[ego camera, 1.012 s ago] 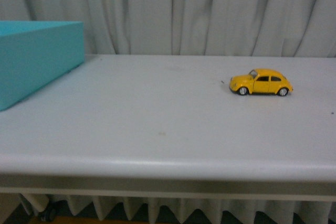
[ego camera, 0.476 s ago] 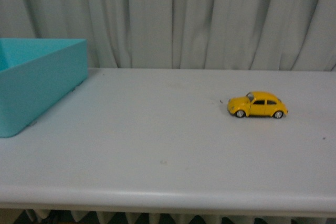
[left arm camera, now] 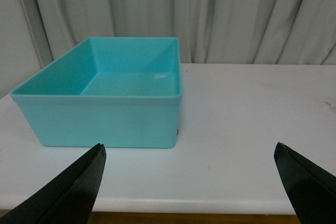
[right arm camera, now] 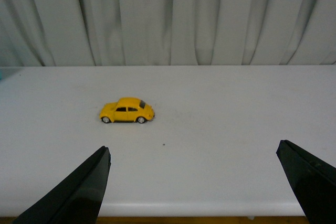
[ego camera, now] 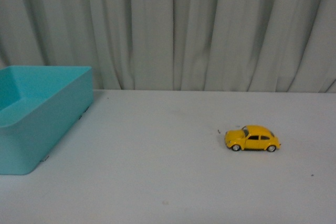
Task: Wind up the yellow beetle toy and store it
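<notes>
Left wrist view showed the left end effector (left arm camera: 189, 148) wide open, gripping nothing, above the near edge of the white table (left arm camera: 252, 124), with a teal box (left arm camera: 100, 121) ahead of it. The right end effector (right arm camera: 192, 148) was wide open too and held nothing. The yellow beetle toy (right arm camera: 127, 110) stood on its wheels on the table, well apart from the box, before a grey curtain (ego camera: 173, 30)
</notes>
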Controlling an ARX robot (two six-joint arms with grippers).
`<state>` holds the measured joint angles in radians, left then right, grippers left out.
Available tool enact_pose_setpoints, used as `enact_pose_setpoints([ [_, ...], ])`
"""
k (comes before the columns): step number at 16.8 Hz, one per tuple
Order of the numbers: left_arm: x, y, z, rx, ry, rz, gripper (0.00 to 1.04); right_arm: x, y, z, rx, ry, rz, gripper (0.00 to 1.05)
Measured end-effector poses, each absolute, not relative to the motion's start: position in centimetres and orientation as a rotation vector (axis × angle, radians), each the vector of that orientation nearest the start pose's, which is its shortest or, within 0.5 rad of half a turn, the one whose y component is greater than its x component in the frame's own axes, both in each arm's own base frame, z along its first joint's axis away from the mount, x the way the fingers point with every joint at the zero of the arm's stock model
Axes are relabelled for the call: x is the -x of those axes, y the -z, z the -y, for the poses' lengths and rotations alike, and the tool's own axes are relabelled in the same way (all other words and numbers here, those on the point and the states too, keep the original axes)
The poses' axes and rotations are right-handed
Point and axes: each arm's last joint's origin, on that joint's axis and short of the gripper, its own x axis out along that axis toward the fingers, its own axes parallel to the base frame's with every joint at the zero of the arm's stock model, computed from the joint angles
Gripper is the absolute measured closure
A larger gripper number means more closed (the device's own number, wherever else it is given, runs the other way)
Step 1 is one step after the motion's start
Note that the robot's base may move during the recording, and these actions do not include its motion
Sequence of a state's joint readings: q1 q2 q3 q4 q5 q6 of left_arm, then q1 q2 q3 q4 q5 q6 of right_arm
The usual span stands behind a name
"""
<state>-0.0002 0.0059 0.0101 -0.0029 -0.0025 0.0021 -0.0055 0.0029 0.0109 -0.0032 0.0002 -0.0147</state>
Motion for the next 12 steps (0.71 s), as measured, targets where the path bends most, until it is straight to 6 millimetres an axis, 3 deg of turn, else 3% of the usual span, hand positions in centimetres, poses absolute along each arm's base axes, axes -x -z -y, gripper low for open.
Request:
enact_pose_setpoints([
  [12,-9.75,-16.63,0.0,-0.003,0.0,0.002,0.07,-9.73,-16.66,0.05,0.014,0.006,0.004,0.07],
])
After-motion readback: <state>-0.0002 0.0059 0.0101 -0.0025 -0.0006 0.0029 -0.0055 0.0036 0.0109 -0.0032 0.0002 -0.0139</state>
